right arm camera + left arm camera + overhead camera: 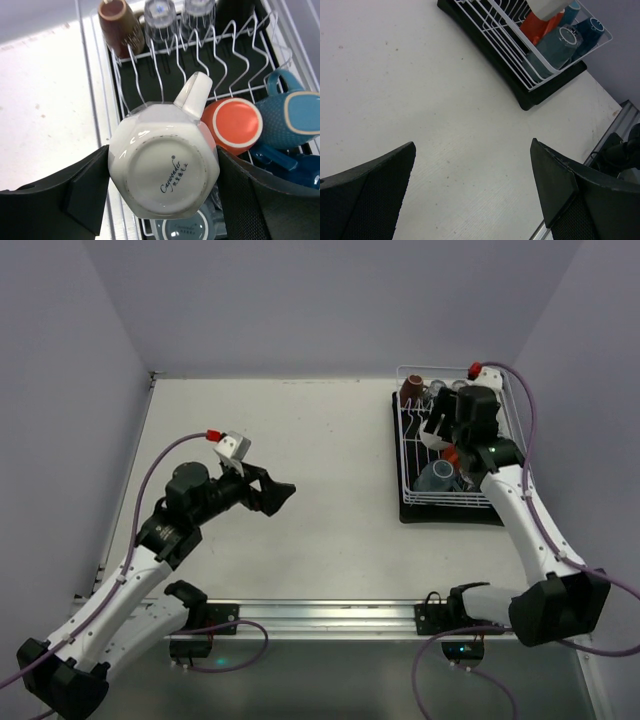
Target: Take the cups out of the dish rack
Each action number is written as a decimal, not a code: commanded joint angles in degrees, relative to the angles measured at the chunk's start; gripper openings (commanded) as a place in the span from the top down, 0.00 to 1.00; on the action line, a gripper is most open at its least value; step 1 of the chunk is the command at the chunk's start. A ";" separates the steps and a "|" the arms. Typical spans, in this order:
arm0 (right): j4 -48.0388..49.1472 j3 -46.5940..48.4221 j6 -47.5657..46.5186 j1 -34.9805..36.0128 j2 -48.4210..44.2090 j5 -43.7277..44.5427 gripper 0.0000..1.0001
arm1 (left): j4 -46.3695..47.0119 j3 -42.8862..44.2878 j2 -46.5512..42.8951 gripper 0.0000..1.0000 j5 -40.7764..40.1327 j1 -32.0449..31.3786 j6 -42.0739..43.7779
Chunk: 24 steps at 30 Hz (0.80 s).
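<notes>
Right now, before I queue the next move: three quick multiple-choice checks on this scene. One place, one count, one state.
1. Where on the table does the dish rack sit?
A) near left B) centre C) far right
2. How many clear glasses sit at the rack's far end?
A) one B) two C) four
3. The left tool is:
A) open over bare table B) shut on a cup C) open around the rack's rim

Key:
1 C, the top view shows it along the right side, in the far half.
2 B, the right wrist view shows two beside a brown cup.
3 A, its fingers stand wide apart with only tabletop between them.
</notes>
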 commanded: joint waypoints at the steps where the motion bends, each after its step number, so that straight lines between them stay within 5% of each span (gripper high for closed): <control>1: 9.39 -0.41 0.70 -0.13 -6.73 -0.95 0.86 | 3.83 1.99 1.24 0.00 2.55 -0.23 -4.37; 6: 12.45 -3.31 7.27 0.13 -16.29 -10.00 0.89 | 11.55 2.70 4.93 0.00 11.59 -0.23 -12.78; 15: 30.98 -13.86 28.90 6.19 -25.10 -38.48 0.89 | 44.67 -2.92 11.17 0.13 21.10 -1.01 -36.17; 24: 43.21 -18.96 37.08 16.83 -22.74 -42.70 0.89 | 47.87 -0.55 14.78 0.18 18.83 -5.85 -37.60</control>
